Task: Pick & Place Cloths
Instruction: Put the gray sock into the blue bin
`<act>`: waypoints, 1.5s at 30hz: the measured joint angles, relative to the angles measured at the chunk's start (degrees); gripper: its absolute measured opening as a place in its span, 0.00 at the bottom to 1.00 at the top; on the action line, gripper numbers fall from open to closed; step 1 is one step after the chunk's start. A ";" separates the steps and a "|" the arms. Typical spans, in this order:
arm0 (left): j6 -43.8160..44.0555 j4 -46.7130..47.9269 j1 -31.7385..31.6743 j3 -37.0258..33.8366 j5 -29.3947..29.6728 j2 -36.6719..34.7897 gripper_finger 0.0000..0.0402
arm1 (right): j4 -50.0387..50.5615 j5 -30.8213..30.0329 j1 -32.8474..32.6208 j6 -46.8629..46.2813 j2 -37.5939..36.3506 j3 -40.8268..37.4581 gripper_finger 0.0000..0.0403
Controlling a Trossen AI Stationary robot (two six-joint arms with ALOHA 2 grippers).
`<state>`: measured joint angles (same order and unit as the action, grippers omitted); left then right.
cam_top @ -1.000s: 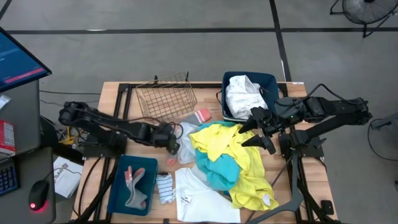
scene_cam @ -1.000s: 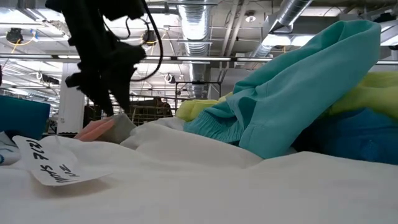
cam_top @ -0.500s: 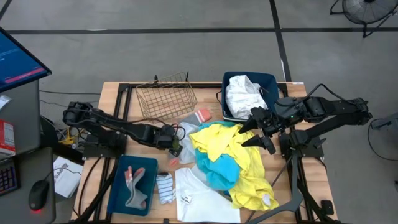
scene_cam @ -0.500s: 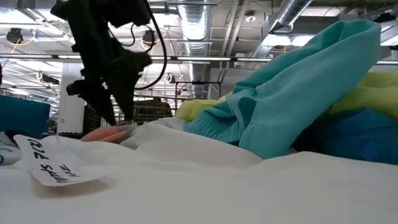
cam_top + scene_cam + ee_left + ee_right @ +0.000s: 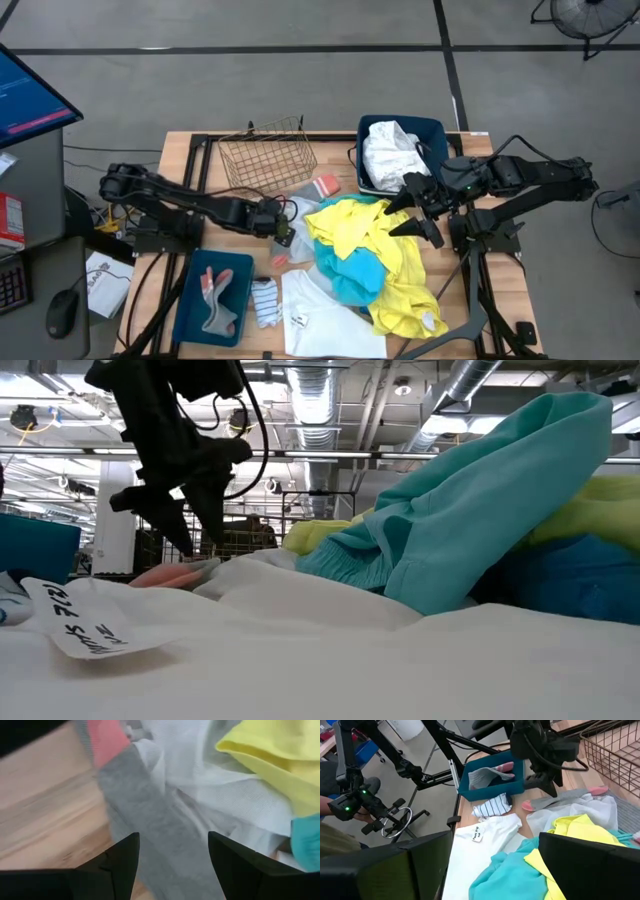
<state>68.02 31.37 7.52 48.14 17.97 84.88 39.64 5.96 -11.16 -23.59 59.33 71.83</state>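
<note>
Left gripper (image 5: 190,530): poised directly above a grey sock with a coral toe, near the middle of the table; fingers spread apart, empty, straddling the sock's width as the left wrist view shows.

Grey sock (image 5: 150,827): lies flat on the wooden table (image 5: 185,160), just left of the central heap, partly overlapping a thin white garment (image 5: 200,780). Its long axis runs from the coral toe (image 5: 106,741) away along the edge of the heap; the open fingers stand across that axis, one on each side.

Key relation: the sock sits straight below the left gripper, so the coming move is judged to be a short descent and a closing of the fingers. The left arm is clearly the nearer one.

Appearance of sock: soft, thin, matt grey knit, limp and slightly creased; likely to bunch when pinched, and the white garment under it may lift too.

Right gripper (image 5: 418,212): waits at the right side of the heap, beside the yellow garment (image 5: 365,232); fingers apart, empty.

Other cloths: teal garment (image 5: 350,272) in the heap; white cloth (image 5: 392,150) in the far blue bin (image 5: 436,128); striped sock (image 5: 264,300) beside the near blue bin (image 5: 188,300).

Copper wire basket (image 5: 266,156): stands beyond the left gripper.
</note>
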 joint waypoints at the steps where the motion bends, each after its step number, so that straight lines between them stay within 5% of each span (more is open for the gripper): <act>1: 0.01 -0.22 -0.18 0.00 0.00 0.35 0.54 | 0.00 0.00 0.01 0.01 0.01 -0.01 0.72; 25: 0.02 -1.28 -1.17 -0.02 -2.59 5.58 0.53 | 0.00 0.00 0.02 0.20 0.02 0.00 0.72; 30: -0.19 1.69 -0.48 -0.07 -4.93 7.33 0.40 | 0.00 0.00 0.01 0.17 0.02 -0.02 0.72; 39: -1.86 4.41 -0.28 -0.65 -5.09 6.41 0.03 | 0.37 0.00 -0.04 0.17 0.01 -0.01 0.72; 45: -2.87 4.05 -0.48 -1.27 -5.32 5.37 0.00 | 0.81 0.02 -0.04 0.17 0.02 0.00 0.72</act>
<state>65.15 35.42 7.04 46.87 12.65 90.25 40.45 5.98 -11.20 -23.42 59.35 71.83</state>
